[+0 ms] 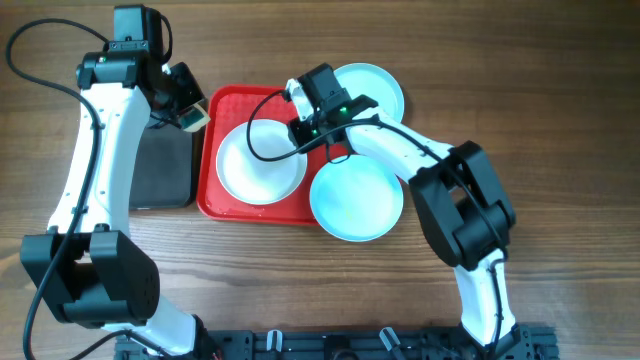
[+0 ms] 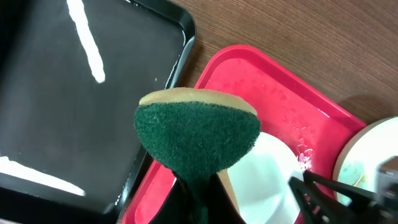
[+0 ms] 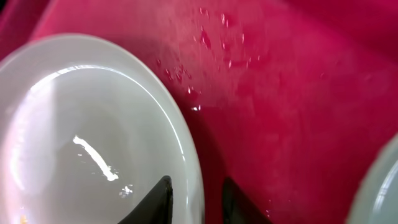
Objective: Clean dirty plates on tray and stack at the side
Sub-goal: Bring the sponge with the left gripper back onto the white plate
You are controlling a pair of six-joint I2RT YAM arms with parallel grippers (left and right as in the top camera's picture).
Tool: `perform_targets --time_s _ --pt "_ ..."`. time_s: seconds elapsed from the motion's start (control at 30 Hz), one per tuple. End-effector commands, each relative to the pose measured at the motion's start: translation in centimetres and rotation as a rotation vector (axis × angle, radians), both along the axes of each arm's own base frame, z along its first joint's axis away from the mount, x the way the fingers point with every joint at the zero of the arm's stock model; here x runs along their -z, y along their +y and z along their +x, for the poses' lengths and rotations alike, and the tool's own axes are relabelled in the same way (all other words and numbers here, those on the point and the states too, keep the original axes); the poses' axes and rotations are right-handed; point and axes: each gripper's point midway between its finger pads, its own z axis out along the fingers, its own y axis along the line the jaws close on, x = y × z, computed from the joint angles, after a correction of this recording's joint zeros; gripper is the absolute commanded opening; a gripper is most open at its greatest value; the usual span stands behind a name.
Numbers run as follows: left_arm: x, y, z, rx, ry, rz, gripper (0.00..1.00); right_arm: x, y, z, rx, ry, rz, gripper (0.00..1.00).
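Observation:
The red tray (image 1: 225,105) holds a cream-white plate (image 1: 255,170). One pale-blue plate (image 1: 357,200) lies over the tray's front right corner. Another pale-blue plate (image 1: 375,85) lies at its back right. My right gripper (image 1: 305,128) is at the white plate's right rim. In the right wrist view its fingers (image 3: 196,199) straddle the rim of the plate (image 3: 81,124), closing on it. My left gripper (image 1: 190,108) is shut on a green and yellow sponge (image 2: 196,134). It holds the sponge above the tray's left edge (image 2: 249,87), with the white plate (image 2: 267,180) just beyond.
A smaller black tray (image 1: 160,170) lies against the red tray's left side and also shows in the left wrist view (image 2: 62,93). Water drops dot the red tray's floor (image 3: 298,93). Wooden table surrounds the trays.

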Motion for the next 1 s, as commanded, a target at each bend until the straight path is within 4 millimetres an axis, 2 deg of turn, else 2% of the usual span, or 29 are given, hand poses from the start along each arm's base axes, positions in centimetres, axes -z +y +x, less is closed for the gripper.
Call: perform_targets --time_s 0.0,0.13,0.23,0.4,0.53,0.7,0.97 --pt "0.4 -0.4 0.2 -0.003 0.007 -0.019 0.04 2.6 -1.0 -0.1 0.125 0.075 -0.028 0.17" --pt "0.4 -0.4 0.2 -0.003 0.004 -0.019 0.04 2.6 -1.1 -0.1 0.195 0.108 -0.015 0.04" --pt "0.4 -0.4 0.2 -0.003 0.005 -0.020 0.04 2.8 -1.6 -0.1 0.273 0.140 -0.018 0.04" --pt "0.8 -0.8 0.1 0.007 0.010 -0.019 0.04 2.9 -4.1 0.1 0.542 0.185 -0.066 0.04" --pt "1.9 -1.5 -0.2 0.022 0.027 -0.020 0.04 2.2 -4.2 -0.2 0.598 0.212 -0.051 0.04" --pt "4.3 -3.7 -0.7 0.075 0.060 -0.022 0.04 2.2 -3.3 -1.1 0.586 0.224 -0.054 0.05" --pt "10.1 -9.4 -0.7 0.214 0.055 -0.013 0.04 2.2 -2.9 -1.2 0.554 0.206 -0.059 0.04"
